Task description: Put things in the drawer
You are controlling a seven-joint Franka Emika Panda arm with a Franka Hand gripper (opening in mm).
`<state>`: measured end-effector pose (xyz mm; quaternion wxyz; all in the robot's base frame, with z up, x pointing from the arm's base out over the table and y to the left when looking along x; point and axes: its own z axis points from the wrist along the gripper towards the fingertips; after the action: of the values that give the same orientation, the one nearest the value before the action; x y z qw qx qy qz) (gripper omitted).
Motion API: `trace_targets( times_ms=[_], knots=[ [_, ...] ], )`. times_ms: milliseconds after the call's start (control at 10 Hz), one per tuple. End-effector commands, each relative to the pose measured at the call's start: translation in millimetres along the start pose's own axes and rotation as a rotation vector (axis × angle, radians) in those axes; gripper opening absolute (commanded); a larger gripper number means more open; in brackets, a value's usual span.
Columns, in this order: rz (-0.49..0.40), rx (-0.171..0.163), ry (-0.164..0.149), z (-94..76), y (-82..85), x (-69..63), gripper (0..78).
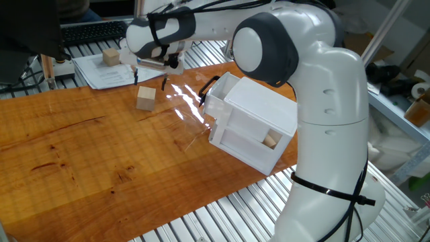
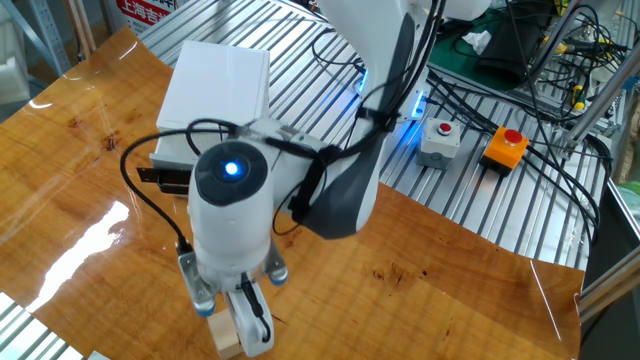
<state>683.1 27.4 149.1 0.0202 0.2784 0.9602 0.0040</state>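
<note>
one view: oblique, table-side | other: overhead, opposite | shared: cabinet [image 1: 252,121]

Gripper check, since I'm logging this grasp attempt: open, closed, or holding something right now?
Gripper: open, holding nothing, fingers spread above the wooden cube on the table.

We cannot read any text here; a red-and-white sign [image 2: 148,10] at the top left in the other fixed view carries characters too small for us to read.
</note>
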Motion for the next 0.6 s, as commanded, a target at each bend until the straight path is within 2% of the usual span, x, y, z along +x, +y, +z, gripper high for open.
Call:
trace_targets(
  times_ms=[100, 600],
  knots=[
    [0.002, -0.011, -0.023, 12.6, 6.2, -2.9, 77.4],
    [0.003, -0.013, -0.027, 24.7, 7.8, -2.9, 77.4]
  ],
)
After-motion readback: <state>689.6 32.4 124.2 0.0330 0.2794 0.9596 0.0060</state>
